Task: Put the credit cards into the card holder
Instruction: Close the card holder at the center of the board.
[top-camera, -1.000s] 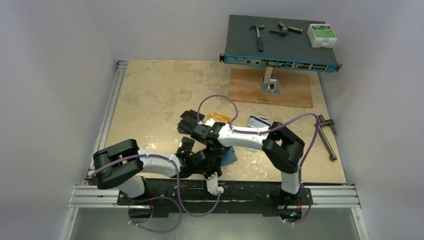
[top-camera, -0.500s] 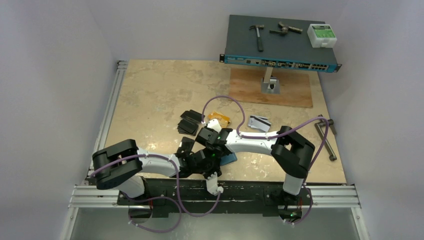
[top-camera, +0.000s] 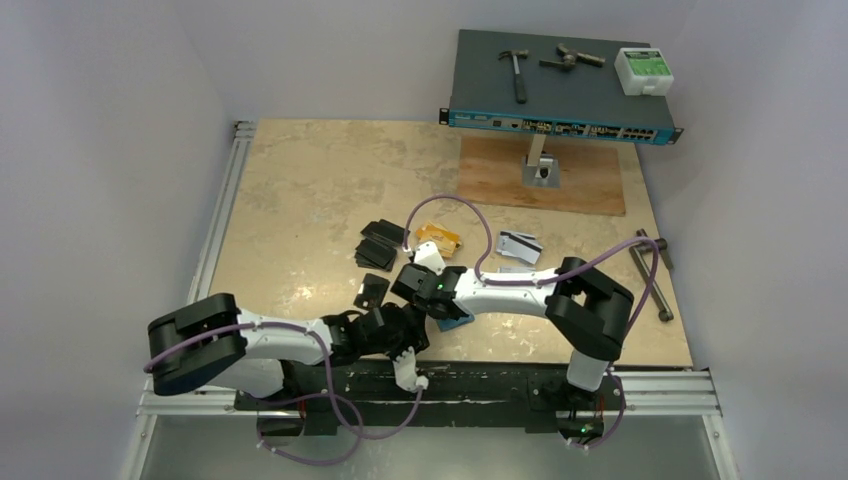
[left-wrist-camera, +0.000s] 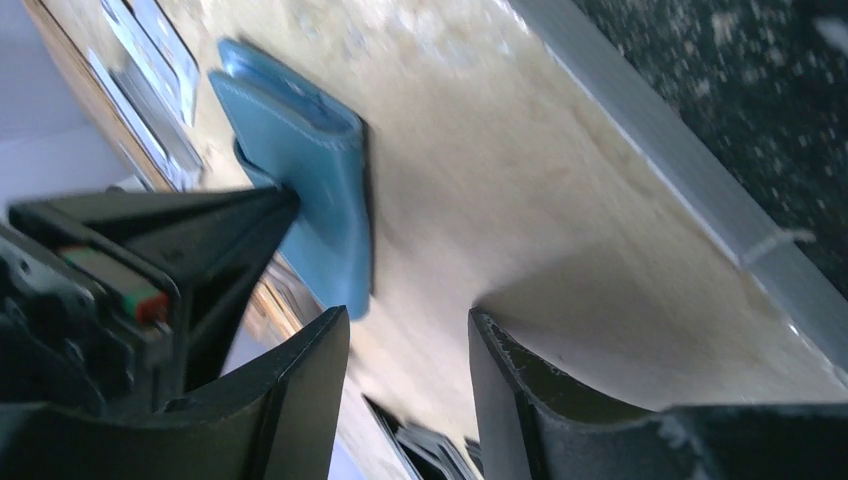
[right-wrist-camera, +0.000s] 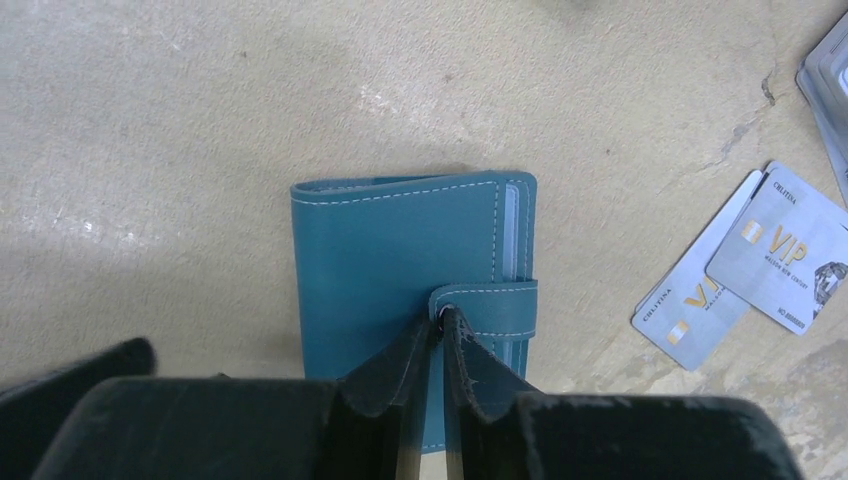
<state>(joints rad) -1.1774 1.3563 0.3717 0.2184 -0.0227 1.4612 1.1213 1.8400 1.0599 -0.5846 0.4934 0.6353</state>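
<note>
**Right gripper at the card holder's tab; left gripper open alongside**

- Right gripper (right-wrist-camera: 440, 322): the fingers are drawn together to a thin slit, with the tips resting on the rounded end of the snap tab (right-wrist-camera: 492, 305). Whether the tab is pinched between them cannot be told.
- Card holder (right-wrist-camera: 390, 245): teal and folded shut, with the tab lying across its opening side. It lies flat close to the near edge of the bench, about midway along that edge.
- Left gripper (left-wrist-camera: 405, 328): the fingers are spread with bare bench between them and nothing held. It sits low over the near edge, close to the card holder but apart from it.
- Silver-white cards (right-wrist-camera: 745, 265): two cards overlapping, face up and marked VIP. They lie near the card holder without touching it.
- Orange-gold cards (top-camera: 438, 237): a small stack at mid-bench, beside a loop of purple cable (top-camera: 450, 200).
- Black cards (top-camera: 378, 245): a fanned stack on the left-edge side of the orange-gold cards. A further black card (top-camera: 372, 290) lies closer to the near edge.
- Network switch (top-camera: 560, 95): raised on a stand at the far right corner, with a hammer (top-camera: 517, 70) on top.
</note>
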